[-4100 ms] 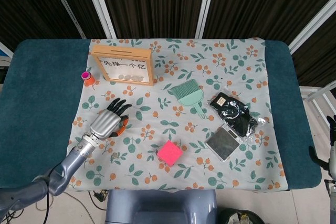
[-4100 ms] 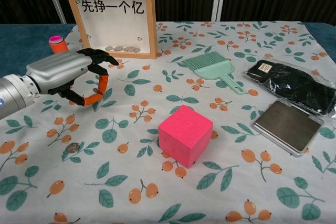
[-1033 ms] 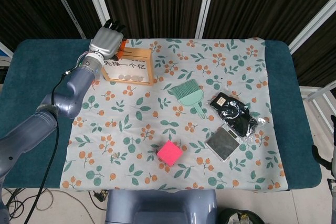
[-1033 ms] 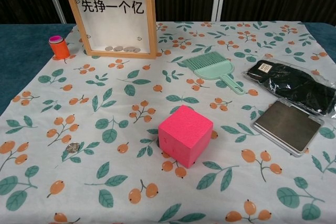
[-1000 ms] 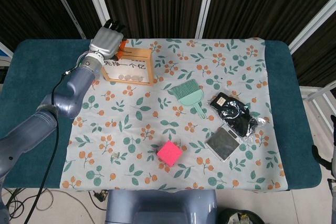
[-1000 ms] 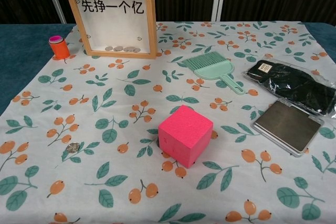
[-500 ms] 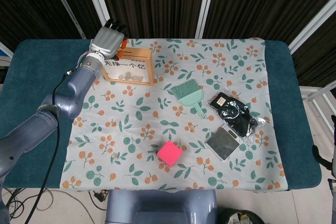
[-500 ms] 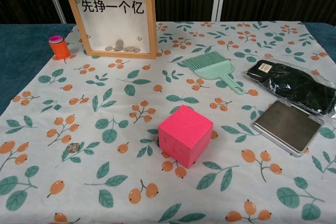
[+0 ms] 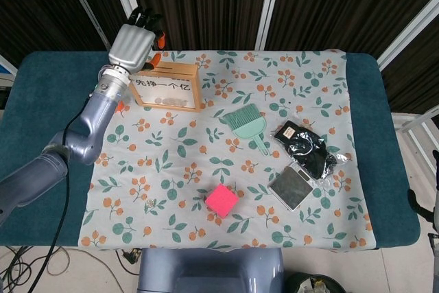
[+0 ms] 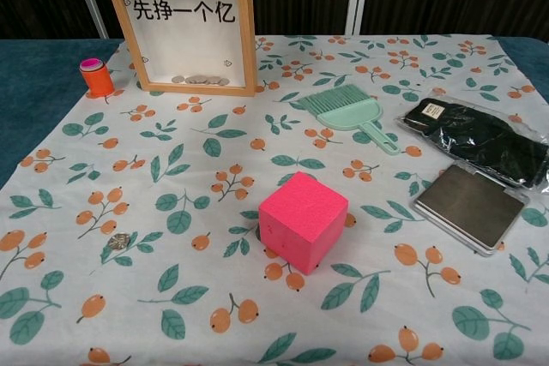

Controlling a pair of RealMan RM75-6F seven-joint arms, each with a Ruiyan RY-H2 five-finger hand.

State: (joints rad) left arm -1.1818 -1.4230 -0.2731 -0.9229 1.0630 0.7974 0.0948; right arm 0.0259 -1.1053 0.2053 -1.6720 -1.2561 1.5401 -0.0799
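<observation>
My left hand hangs above the top left corner of the wooden coin frame, back towards the head camera, fingers apart and nothing visible in them. The chest view shows the frame upright with several coins on its floor, and the hand is out of that view. One loose coin lies on the cloth at the near left. Part of my right hand shows at the head view's right edge, beside the table; its dark fingers and thumb can be made out.
An orange pot with a pink cap stands left of the frame. A pink cube sits near the front centre. A green hand brush, a black bag and a grey flat case lie on the right.
My left hand went from the cloth's left side up to the frame's top and has now lifted off it. A coin seen falling inside the frame half a second ago lies at the bottom.
</observation>
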